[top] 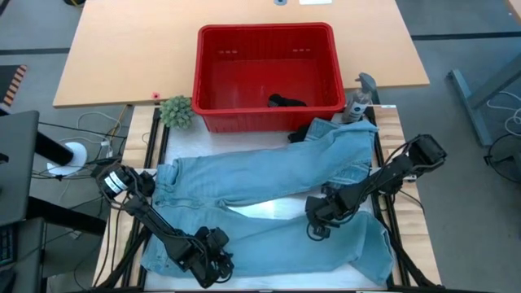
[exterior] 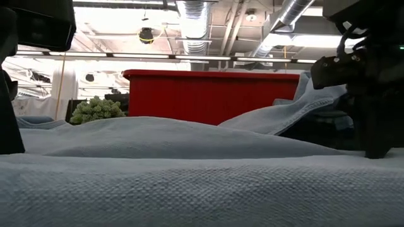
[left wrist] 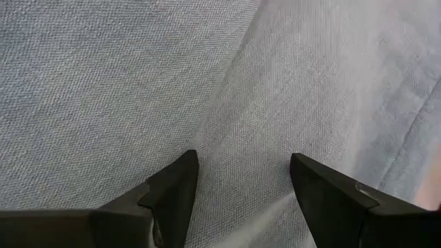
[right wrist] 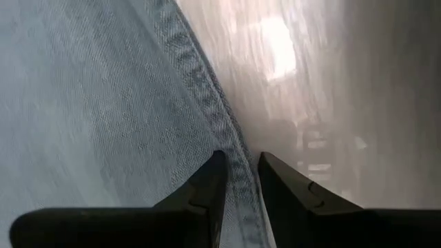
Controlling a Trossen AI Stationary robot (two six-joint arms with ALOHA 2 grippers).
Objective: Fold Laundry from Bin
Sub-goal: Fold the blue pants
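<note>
Light blue jeans lie spread across the table, one leg running up toward the red bin at the far side. A dark garment lies in the bin. My left gripper stands open at the near left, over the near leg's denim, with a soft ridge of cloth between its fingers. My right gripper is at the middle right, part open over the stitched edge of the jeans. In the low view the denim fills the foreground in front of the bin. My left gripper points steeply down at the denim; I cannot tell whether its fingertips touch the cloth. My right gripper has the jeans' stitched seam edge between its two fingers, coming from above and pointing steeply down. The seam runs on from the gap, and the denim around it lies on the table.
A small green plant stands left of the bin, and a grey object stands to the bin's right. Bare glossy table top shows beside the seam. Cables and a white item lie off the table's left side.
</note>
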